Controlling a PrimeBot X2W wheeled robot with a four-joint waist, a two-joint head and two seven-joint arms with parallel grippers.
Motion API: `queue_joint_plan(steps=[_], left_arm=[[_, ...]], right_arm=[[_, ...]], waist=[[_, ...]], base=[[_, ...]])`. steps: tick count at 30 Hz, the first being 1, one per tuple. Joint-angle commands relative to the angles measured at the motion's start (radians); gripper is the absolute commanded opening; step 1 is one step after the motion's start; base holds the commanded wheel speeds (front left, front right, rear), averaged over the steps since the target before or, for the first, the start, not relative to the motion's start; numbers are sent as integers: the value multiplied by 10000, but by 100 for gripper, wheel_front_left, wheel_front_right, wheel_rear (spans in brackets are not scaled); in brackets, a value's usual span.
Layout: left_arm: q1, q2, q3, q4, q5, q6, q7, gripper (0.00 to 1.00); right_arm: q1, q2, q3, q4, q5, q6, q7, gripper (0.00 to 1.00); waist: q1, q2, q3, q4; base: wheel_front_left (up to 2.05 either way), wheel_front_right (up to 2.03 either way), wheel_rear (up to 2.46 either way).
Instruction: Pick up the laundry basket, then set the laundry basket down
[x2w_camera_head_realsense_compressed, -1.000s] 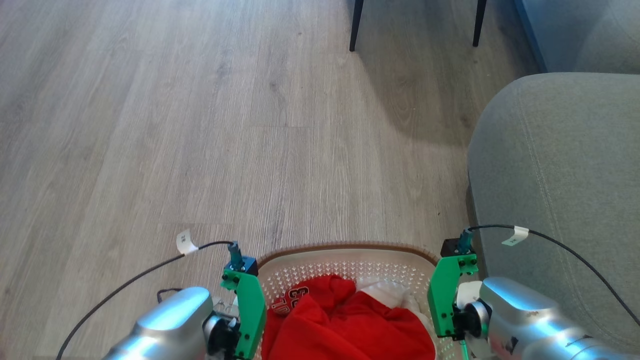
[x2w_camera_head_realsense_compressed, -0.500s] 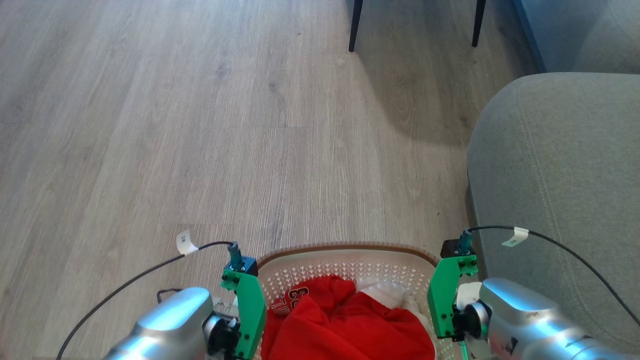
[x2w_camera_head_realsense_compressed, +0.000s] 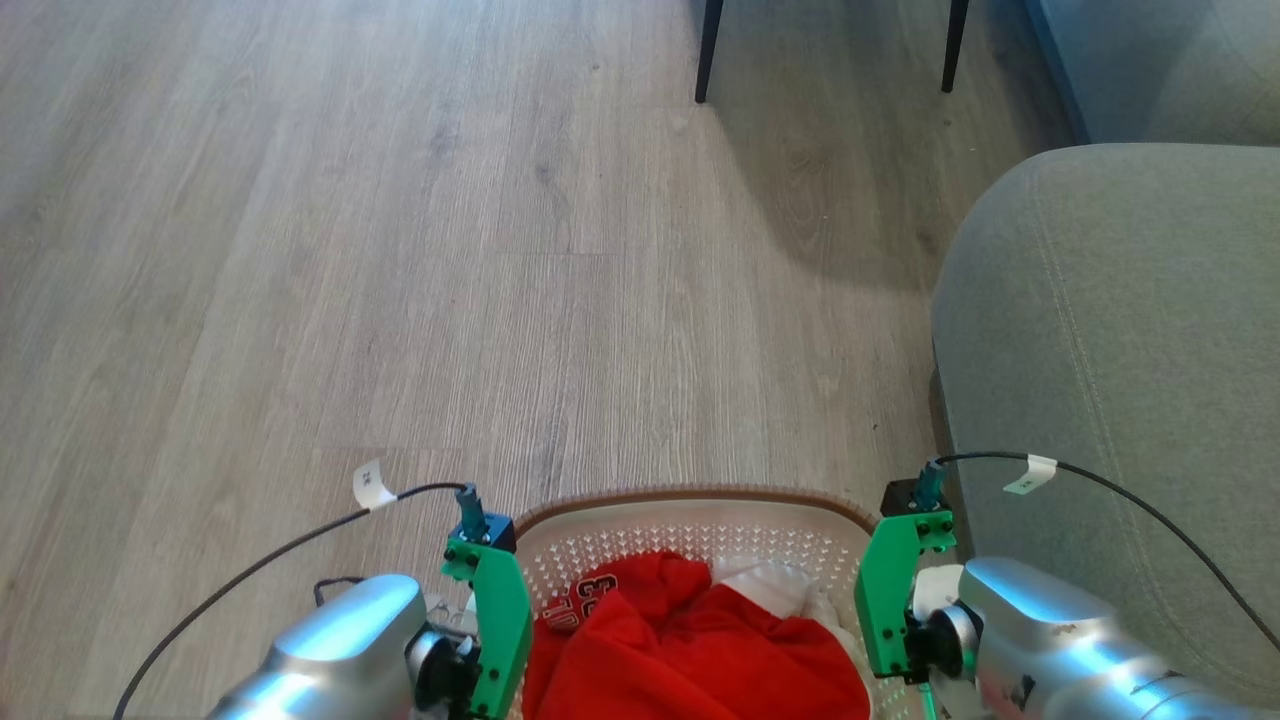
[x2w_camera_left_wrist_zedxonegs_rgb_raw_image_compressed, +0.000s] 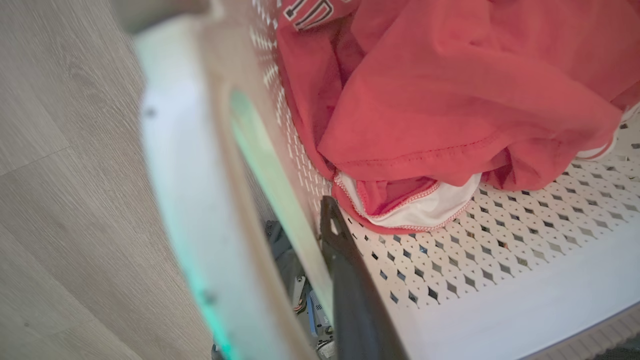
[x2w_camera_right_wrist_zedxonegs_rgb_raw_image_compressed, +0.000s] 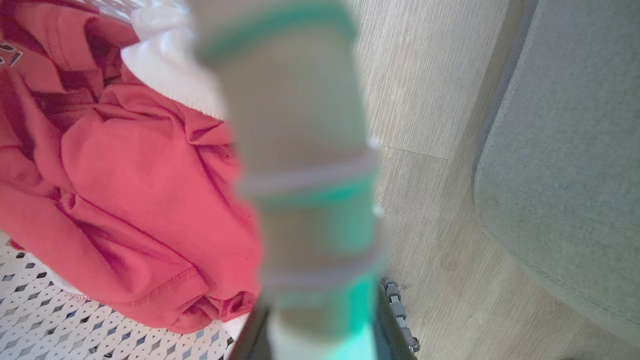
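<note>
Head view puts the left gripper (x2w_camera_head_realsense_compressed: 492, 622) clamped narrow on the laundry basket's (x2w_camera_head_realsense_compressed: 700, 497) left handle, and the right gripper (x2w_camera_head_realsense_compressed: 888, 600) likewise on its right handle. The basket seems lifted between the arms above the floor (x2w_camera_head_realsense_compressed: 400, 250), beside the sofa (x2w_camera_head_realsense_compressed: 1120, 350). Next, both arms should lower evenly, then release.

A pale grey-brown wood-look plank floor (x2w_camera_head_realsense_compressed: 400, 250) spreads across the head view from 6 to 12 o'clock, and a soft shadow (x2w_camera_head_realsense_compressed: 830, 200) lies on it at about 1 o'clock. Two thin dark furniture legs (x2w_camera_head_realsense_compressed: 708, 50) stand on the floor at 12 to 1 o'clock, well apart from each other. A rounded grey upholstered sofa arm (x2w_camera_head_realsense_compressed: 1120, 380) with a stitched seam sits at 3 o'clock, and a blue-grey cushioned piece (x2w_camera_head_realsense_compressed: 1160, 60) lies behind it at 2 o'clock.
</note>
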Motion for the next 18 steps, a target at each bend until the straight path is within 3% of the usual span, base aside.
queue_joint_plan(steps=[1,18], left_arm=[[-474,-239,117,-426,170,-180,38,0],[-455,-228,117,-400,133,-180,6,0]], right_arm=[[-285,366,140,-444,-43,248,-89,0],[-273,365,186,-453,34,248,-128,0]], waist=[[0,0,2,1],[0,0,-2,-21]], base=[[0,0,0],[0,0,0]])
